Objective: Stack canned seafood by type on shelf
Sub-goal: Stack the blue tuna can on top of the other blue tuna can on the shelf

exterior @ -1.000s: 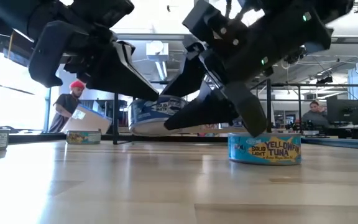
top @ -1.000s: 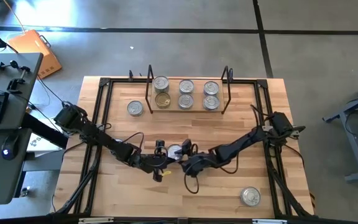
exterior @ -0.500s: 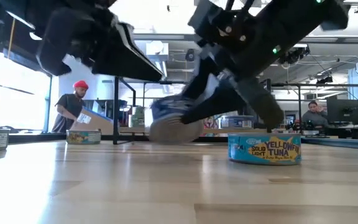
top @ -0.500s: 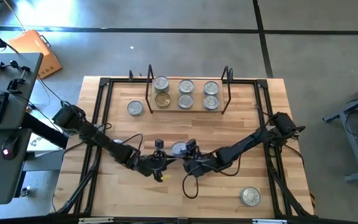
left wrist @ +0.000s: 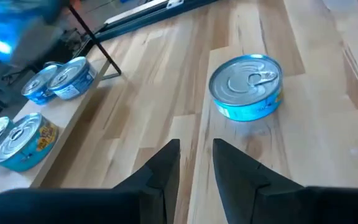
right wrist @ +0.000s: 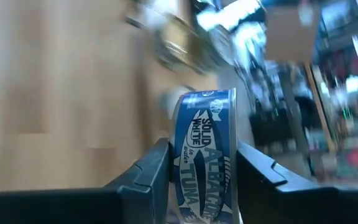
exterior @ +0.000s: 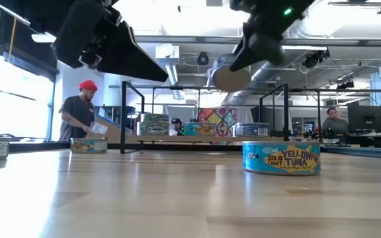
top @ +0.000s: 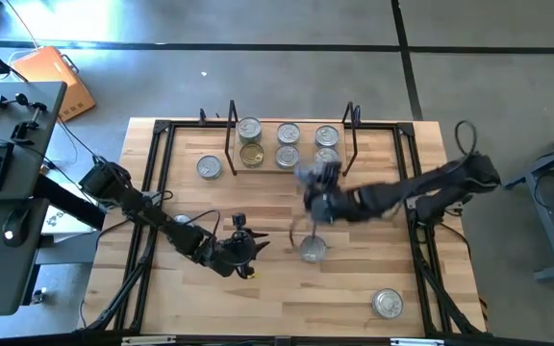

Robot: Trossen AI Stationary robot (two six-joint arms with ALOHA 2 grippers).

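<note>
The right tool [right wrist: 194, 168] is clamped on a can of solid white albacore tuna [right wrist: 205, 149], its two fingers [right wrist: 149, 171] pressed against the lid and the base so the blue label faces the wrist camera. From above, this tool [top: 317, 192] hangs over the middle of the surface [top: 277, 298], just in front of the shelf [top: 287, 165], and in the level view the held can [exterior: 229, 74] is well clear of the wood. The shelf carries six cans [top: 288, 145] in three pairs, one of them gold-lidded [top: 251, 155]. Another can [top: 209, 167] stands on the surface just outside the shelf's left upright, one [top: 314, 250] sits near the middle, and a yellowfin tuna can [top: 388, 304] rests toward the front right corner. The left tool [top: 243, 246] hovers over the front-centre of the surface with its fingers [left wrist: 160, 174] a small gap apart and nothing between them, pointed toward the middle can [left wrist: 246, 93]. A person in a red cap [exterior: 80, 116] stands in the room behind.
</note>
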